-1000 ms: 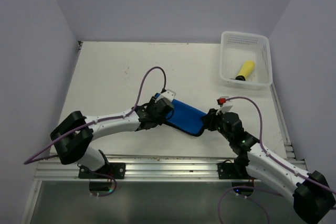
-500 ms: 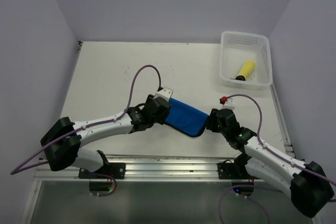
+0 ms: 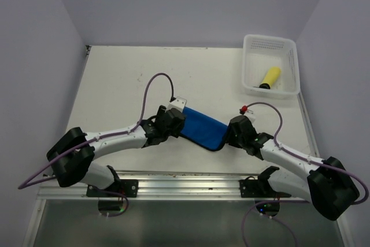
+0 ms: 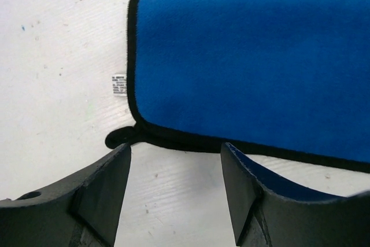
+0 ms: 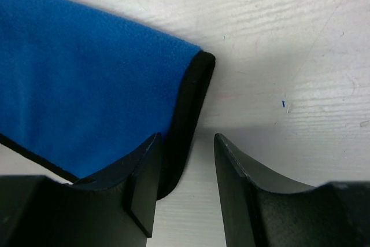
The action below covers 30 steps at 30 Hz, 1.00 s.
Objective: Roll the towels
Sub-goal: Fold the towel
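Black fingers of the left gripper stand wide apart at the bottom of its wrist view, with bare table between them and nothing pinched, so it is released. Just beyond the tips lies the near edge of the blue towel, its dark edging running across the frame. The corner loop sticks out at lower left, and a small label shows above it.

The right gripper is also unclenched. Its fingers are apart, and the towel's rounded, dark-edged end runs down between them, against the left-hand finger. Pale table shows in the rest of the gap, so the cloth is straddled rather than squeezed.

From above, the blue towel sits in the lower middle of the frame, slanting from upper left to lower right. One gripper is low at each end. It looks like a flat, folded band, not yet rolled. Placing an arm at each short end probably lets one hold the band straight while the other starts the roll.

Well apart, at upper right, the basket holds the yellow towel. It lies as a tight cylinder with a dark end, which suggests that half of the job is done.
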### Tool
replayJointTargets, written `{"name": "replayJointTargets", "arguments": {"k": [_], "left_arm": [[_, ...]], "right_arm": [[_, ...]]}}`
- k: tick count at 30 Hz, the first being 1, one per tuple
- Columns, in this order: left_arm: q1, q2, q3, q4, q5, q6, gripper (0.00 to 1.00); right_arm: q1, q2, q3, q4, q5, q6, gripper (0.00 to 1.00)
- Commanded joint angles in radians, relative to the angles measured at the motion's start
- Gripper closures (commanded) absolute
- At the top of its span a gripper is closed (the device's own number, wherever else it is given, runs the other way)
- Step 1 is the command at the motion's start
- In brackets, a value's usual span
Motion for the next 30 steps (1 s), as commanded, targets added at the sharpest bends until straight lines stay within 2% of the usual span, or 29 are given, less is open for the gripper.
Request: {"name": "replayJointTargets", "arguments": {"k": [1,5,8,9,11,12,15,20,25,30], "left_arm": [[0.062,-0.001,-0.041,0.124,-0.004,-0.029,0.32],[0.134,-0.023,-0.076,0.21,0.087,-0.043,0.32],[0.197,-0.054,-0.092,0.276,0.136,-0.041,0.32],[0.209,-0.069,-0.096,0.287,0.15,-0.04,0.32],[0.241,-0.08,-0.103,0.316,0.162,-0.04,0.32],[0.252,-0.084,-0.101,0.32,0.174,-0.043,0.32],[0.287,-0.072,-0.107,0.354,0.203,-0.044,0.31],[0.359,-0.008,-0.149,0.394,0.216,-0.084,0.32],[0.395,0.054,-0.162,0.415,0.228,-0.098,0.33],[0.401,0.15,-0.136,0.449,0.257,-0.106,0.33]], "right_arm": [[0.002,0.042,0.02,-0.03,-0.025,0.06,0.55],[0.004,0.092,0.046,-0.039,-0.019,0.066,0.56],[0.004,0.11,0.068,-0.071,0.001,0.064,0.62],[0.004,0.113,0.076,-0.082,0.005,0.061,0.72],[0.004,0.119,0.098,-0.116,0.016,0.054,0.79],[0.004,0.124,0.107,-0.131,0.021,0.051,0.88],[0.004,0.135,0.127,-0.163,0.015,0.043,1.0],[0.001,0.122,0.18,-0.251,0.025,0.0,1.0],[0.002,0.029,0.242,-0.358,0.062,-0.04,1.0],[0.001,0.058,0.325,-0.34,0.007,-0.1,1.0]]}}
